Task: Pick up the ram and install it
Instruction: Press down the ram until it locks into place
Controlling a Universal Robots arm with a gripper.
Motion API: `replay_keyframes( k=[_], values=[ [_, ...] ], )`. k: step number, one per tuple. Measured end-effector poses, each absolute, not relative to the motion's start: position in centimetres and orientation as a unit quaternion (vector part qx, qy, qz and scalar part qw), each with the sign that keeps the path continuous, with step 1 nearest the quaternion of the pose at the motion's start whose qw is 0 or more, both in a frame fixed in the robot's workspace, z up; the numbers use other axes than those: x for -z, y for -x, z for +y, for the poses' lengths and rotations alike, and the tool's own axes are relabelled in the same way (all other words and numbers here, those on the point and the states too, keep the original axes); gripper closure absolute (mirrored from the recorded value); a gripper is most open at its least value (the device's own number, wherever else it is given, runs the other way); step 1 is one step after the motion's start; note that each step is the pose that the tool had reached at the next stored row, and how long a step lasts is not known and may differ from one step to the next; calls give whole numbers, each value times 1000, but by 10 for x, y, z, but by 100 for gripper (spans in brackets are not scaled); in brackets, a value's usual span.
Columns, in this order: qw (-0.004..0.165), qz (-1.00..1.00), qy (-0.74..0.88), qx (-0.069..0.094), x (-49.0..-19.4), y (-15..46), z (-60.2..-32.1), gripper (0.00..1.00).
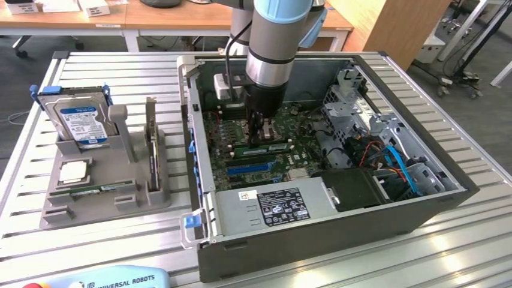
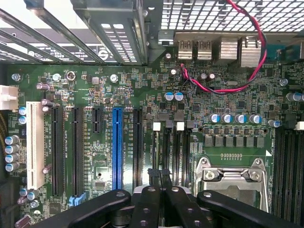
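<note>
Inside the open computer case (image 1: pixel 320 237), my gripper (image 1: pixel 258 139) reaches down to the green motherboard (image 2: pixel 95 90). Its black fingers are shut, their tips together (image 2: pixel 159 174) right over the memory slots (image 2: pixel 174 147) beside the processor socket (image 2: pixel 232 175). A ram stick (image 1: pixel 272 146) lies along one of those slots directly under the fingertips. The fingers do not pinch it, but I cannot tell whether they touch its top edge. Another ram stick (image 1: pixel 150 144) stands upright in the grey holder (image 1: pixel 120 201) at the exterior view's left.
The holder also carries a silver hard drive (image 1: pixel 80 120) with a blue label and a small square processor chip (image 1: pixel 74 173). Blue and orange cables (image 1: pixel 396 165) and drive cages crowd the case's right side. A red-black wire (image 2: pixel 247 57) loops above the board.
</note>
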State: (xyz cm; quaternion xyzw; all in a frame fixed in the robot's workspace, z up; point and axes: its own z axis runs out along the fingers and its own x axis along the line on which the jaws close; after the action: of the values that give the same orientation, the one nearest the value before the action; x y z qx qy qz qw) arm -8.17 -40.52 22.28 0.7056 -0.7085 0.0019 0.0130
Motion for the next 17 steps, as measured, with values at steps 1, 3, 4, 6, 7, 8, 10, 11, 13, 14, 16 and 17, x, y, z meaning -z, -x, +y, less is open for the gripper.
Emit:
replay_keyframes(
  k=[1, 3, 4, 6, 7, 8, 10, 11, 13, 14, 16, 17],
  values=[
    [13, -708, -706, -2, -223, 82, -405, 90],
    [13, -709, -706, -2, -223, 82, -405, 90],
    [13, -708, -706, -2, -223, 82, -405, 90],
    [13, -708, -706, -2, -223, 82, -405, 90],
    [13, -708, -706, -2, -223, 82, -405, 90],
    [13, -708, -706, -2, -222, 82, -405, 90],
    [13, -708, -706, -2, -222, 82, -405, 90],
    [13, -708, -706, -2, -222, 82, -405, 90],
    [13, -708, -706, -2, -222, 82, -405, 90],
    [13, -708, -706, -2, -222, 82, -405, 90],
    [12, -708, -706, -2, -223, 82, -405, 90],
    [12, -708, -706, -2, -224, 82, -405, 90]
  ],
)
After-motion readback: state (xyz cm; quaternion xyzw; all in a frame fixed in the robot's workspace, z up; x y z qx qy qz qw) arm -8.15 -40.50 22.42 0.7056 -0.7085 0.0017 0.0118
